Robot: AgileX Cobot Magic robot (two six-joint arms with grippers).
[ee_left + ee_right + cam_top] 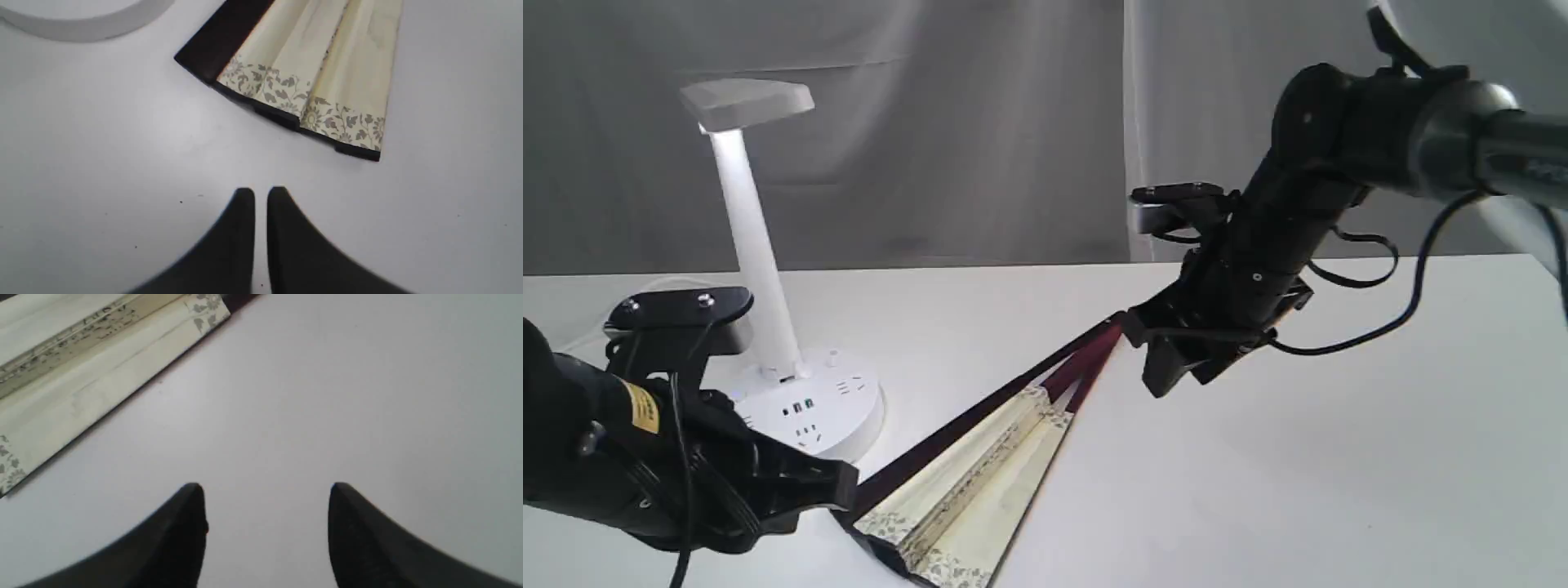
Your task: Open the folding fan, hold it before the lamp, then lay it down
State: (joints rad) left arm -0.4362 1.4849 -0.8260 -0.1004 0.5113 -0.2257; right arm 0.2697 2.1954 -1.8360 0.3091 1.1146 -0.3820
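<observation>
The folding fan (980, 482) lies on the white table, spread by only a few pleats, cream leaf up, with maroon ribs running to its pivot end. My left gripper (845, 486) is shut with nothing in it, just short of the fan's wide patterned end (310, 61); its fingertips (245, 196) almost touch. My right gripper (1147, 355) stands open and empty beside the pivot end, with the fan's leaf (81, 367) off to one side of its fingers (192, 498). The white lamp (760, 269) stands behind the left arm.
The lamp's round base (825, 400) with sockets sits close to the fan's dark outer guard; its rim (81, 20) shows in the left wrist view. White table (1298, 457) stretches to the right. A grey curtain hangs behind.
</observation>
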